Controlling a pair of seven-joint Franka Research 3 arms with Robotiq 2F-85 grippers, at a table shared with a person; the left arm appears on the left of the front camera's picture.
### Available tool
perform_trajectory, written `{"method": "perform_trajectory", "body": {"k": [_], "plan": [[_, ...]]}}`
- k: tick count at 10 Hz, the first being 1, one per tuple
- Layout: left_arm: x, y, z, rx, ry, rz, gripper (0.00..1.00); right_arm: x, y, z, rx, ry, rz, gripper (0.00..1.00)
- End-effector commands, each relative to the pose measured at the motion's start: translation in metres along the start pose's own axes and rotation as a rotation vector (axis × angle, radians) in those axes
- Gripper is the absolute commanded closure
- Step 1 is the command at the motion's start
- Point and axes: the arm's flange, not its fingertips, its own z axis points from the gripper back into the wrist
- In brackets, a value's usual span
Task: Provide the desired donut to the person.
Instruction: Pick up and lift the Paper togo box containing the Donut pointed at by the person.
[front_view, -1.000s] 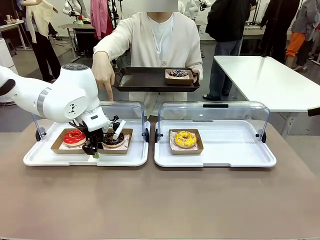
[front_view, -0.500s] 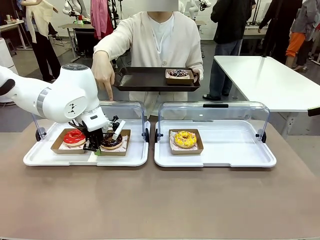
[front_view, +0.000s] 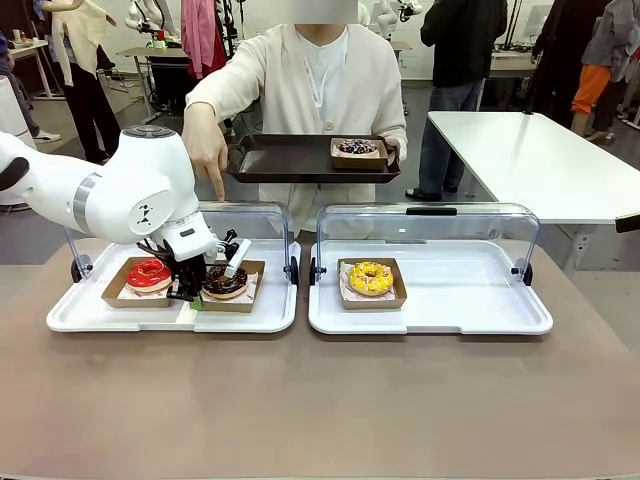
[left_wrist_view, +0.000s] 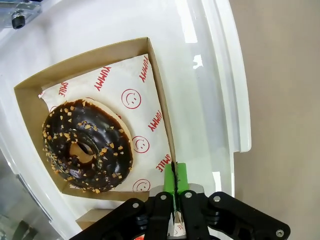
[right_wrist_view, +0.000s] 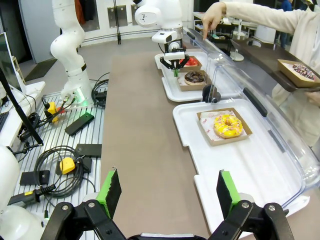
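The chocolate donut (left_wrist_view: 87, 146), topped with nut crumbs, lies on printed paper in a shallow brown cardboard tray (left_wrist_view: 159, 87) on the left white serving tray (front_view: 250, 318), just beside the red-glazed donut (front_view: 149, 273); the person's hand (front_view: 207, 150) points down toward it from the far side. The left gripper (left_wrist_view: 174, 182) has its jaws pressed together on the near wall of the cardboard tray, the green pads pinching the thin rim close to a corner, as the left wrist view shows. That hold looks sound in principle: the glaze is soft and sticky and would smear or tear if squeezed, so the cardboard is the part to take. The tray is light but floppy, and held by one edge it will likely sag away from the pinch, so the donut could slide on the slick paper if tilted; a level, slow lift seems wise. The right gripper (right_wrist_view: 167, 192) hangs with jaws spread wide off the right end of the table (front_view: 320, 400), well apart from the yellow donut (right_wrist_view: 225, 125). The person holds a dark tray (front_view: 290, 160) carrying another boxed donut (front_view: 357, 148), a likely place for delivery.
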Motion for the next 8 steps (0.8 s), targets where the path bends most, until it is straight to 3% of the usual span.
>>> {"method": "perform_trajectory", "body": {"k": [1,3,6,8], "plan": [[-0.006,-0.004,0.008,-0.021,-0.024,-0.019,1.0,0.0,-0.002,0.001,-0.003,-0.007,0.009,0.0],[0.001,-0.016,0.026,-0.06,-0.017,-0.011,1.0,0.0,-0.002,0.001,-0.003,-0.007,0.009,0.0],[0.03,-0.073,0.111,-0.089,-0.001,0.03,1.0,0.0,-0.002,0.001,-0.003,-0.007,0.009,0.0],[0.05,-0.112,0.176,-0.042,0.065,0.019,1.0,0.0,-0.002,0.001,-0.003,-0.007,0.009,0.0]]}}
